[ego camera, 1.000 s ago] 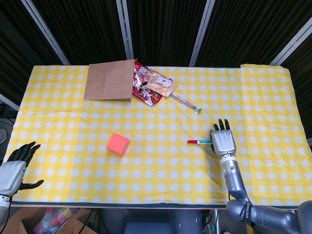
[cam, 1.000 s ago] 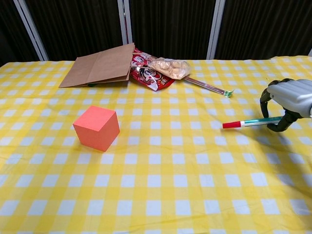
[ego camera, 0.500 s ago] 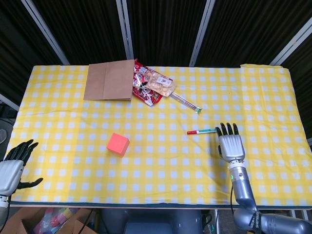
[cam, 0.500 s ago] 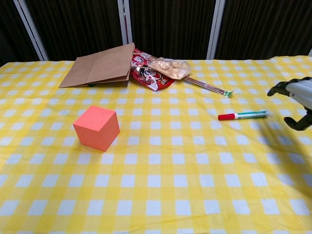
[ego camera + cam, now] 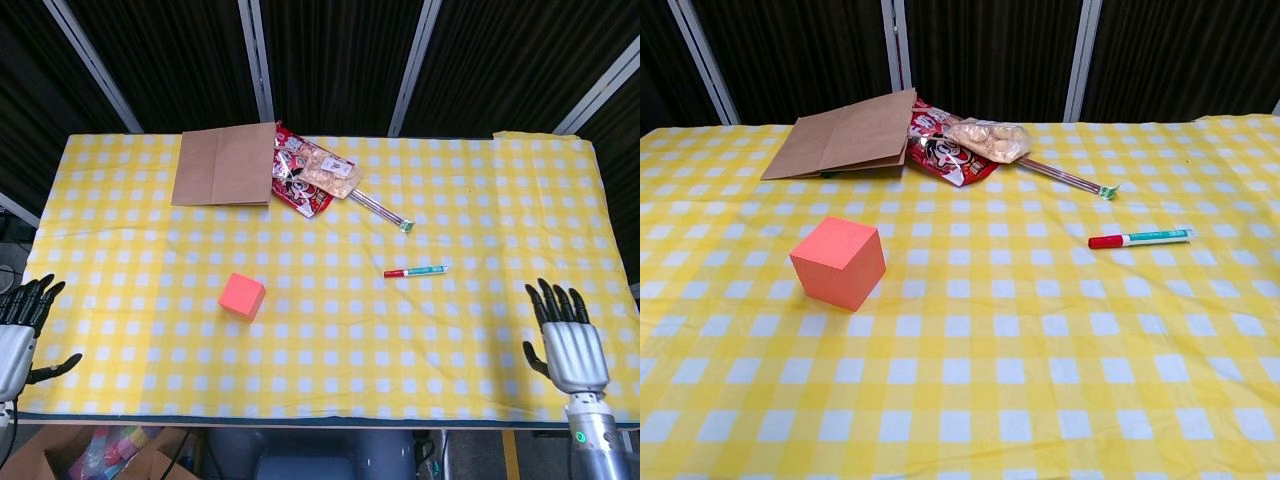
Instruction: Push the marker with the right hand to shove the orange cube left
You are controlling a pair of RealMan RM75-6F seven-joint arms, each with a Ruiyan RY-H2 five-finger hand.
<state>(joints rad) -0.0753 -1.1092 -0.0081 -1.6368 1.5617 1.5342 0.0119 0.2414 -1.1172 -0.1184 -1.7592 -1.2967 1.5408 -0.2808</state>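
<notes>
The orange cube (image 5: pixel 242 296) (image 5: pixel 838 264) sits on the yellow checked cloth, left of the table's middle. The marker (image 5: pixel 414 270) (image 5: pixel 1139 238), green-bodied with a red cap pointing left, lies well to the cube's right, untouched. My right hand (image 5: pixel 569 342) hovers at the table's front right corner, fingers spread, far from the marker and holding nothing. My left hand (image 5: pixel 17 337) hangs off the front left corner, open and empty. Neither hand shows in the chest view.
A brown paper bag (image 5: pixel 224 164) (image 5: pixel 844 135) lies at the back left beside a snack packet (image 5: pixel 312 176) (image 5: pixel 965 145). Thin wrapped chopsticks (image 5: pixel 382 210) (image 5: pixel 1070 179) lie behind the marker.
My right hand let go of the marker and drew back to the front right corner. The marker now lies a little further back than before. My left hand drifted slightly up and left.
</notes>
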